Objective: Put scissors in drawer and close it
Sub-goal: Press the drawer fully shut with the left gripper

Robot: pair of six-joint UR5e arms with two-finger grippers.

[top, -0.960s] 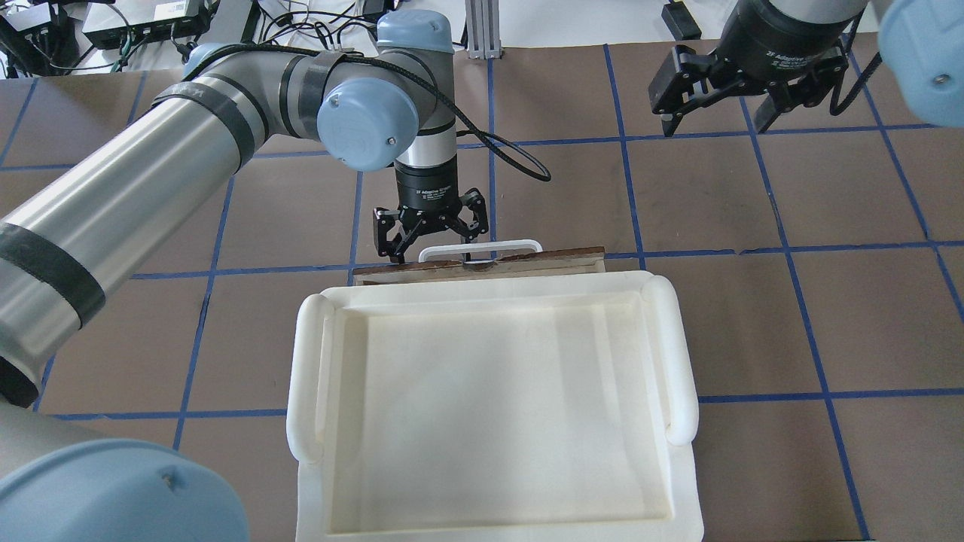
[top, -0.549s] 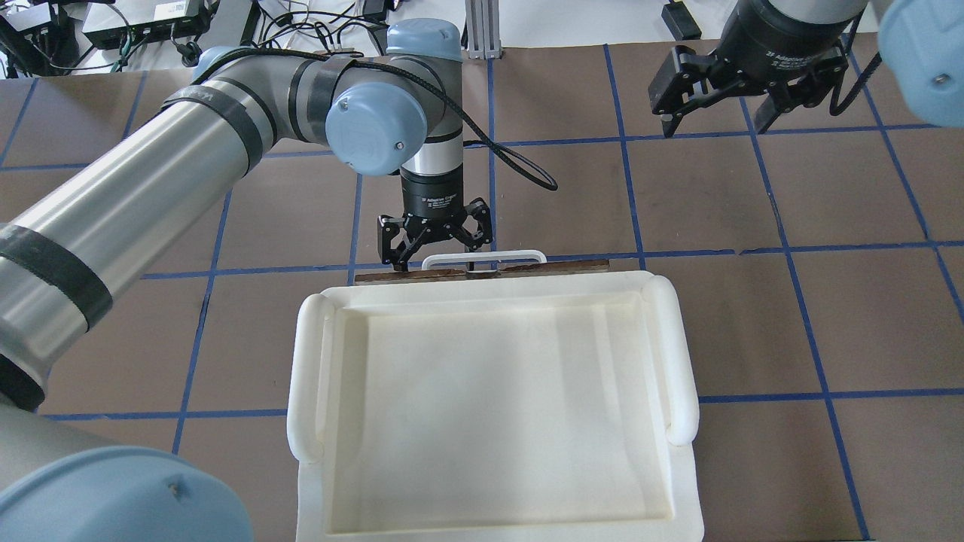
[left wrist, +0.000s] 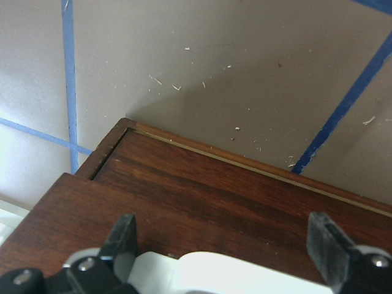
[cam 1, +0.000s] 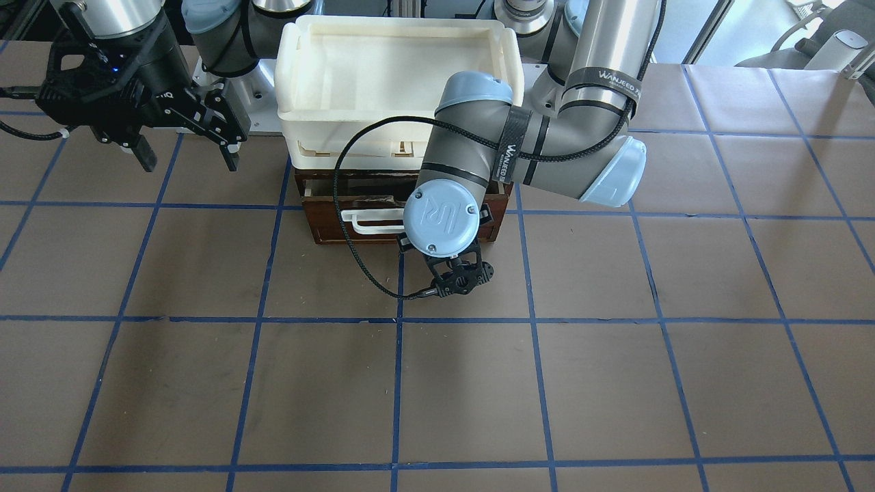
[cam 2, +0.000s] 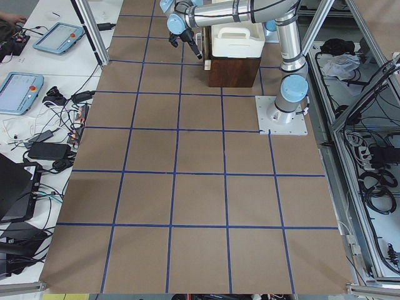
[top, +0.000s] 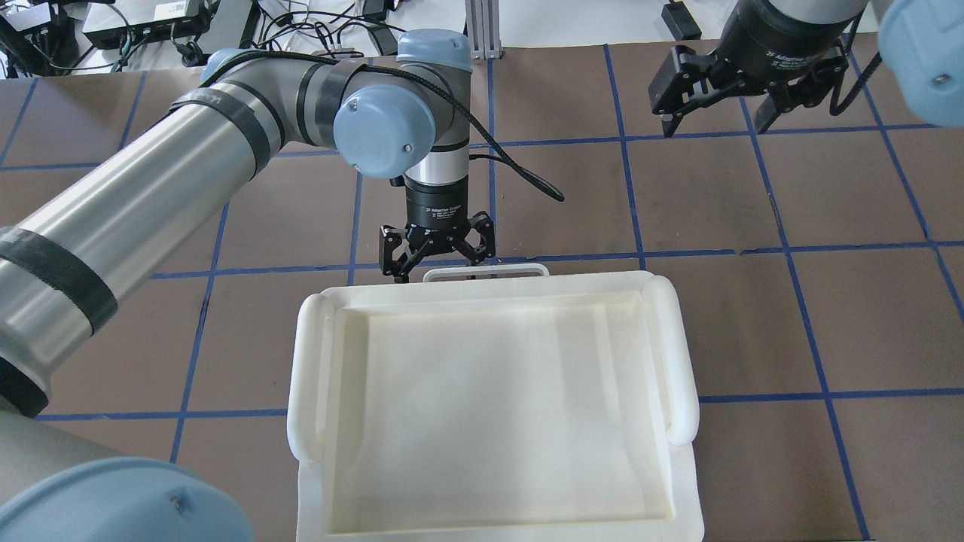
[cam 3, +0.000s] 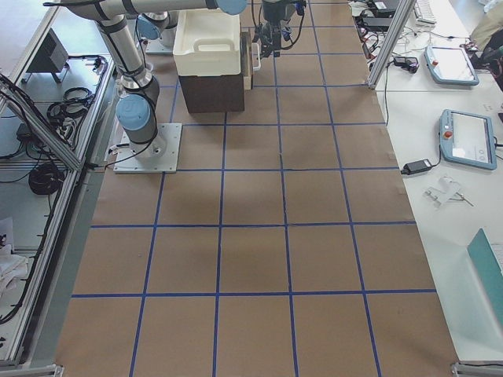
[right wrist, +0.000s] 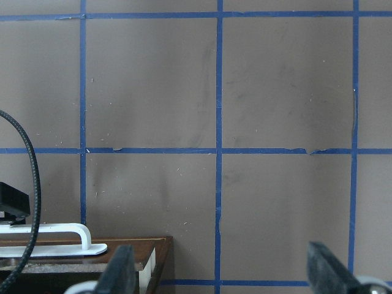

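The dark brown drawer sits at the top of a wooden cabinet, pushed almost flush. Its white bar handle just shows past the tray's far rim. My left gripper is open and stands against the drawer front at the handle's left part. In the left wrist view its fingers are spread wide with the handle between them, against the wood. My right gripper is open and empty, held high at the far right. The scissors are hidden in every view.
A large white plastic tray rests on top of the cabinet and covers it from above; it also shows in the front view. The brown table has blue tape gridlines. The left arm's black cable loops in front of the drawer.
The left gripper moved toward the robot with the handle. The brown strip of drawer front slid back under the tray's rim. The right arm stayed still.
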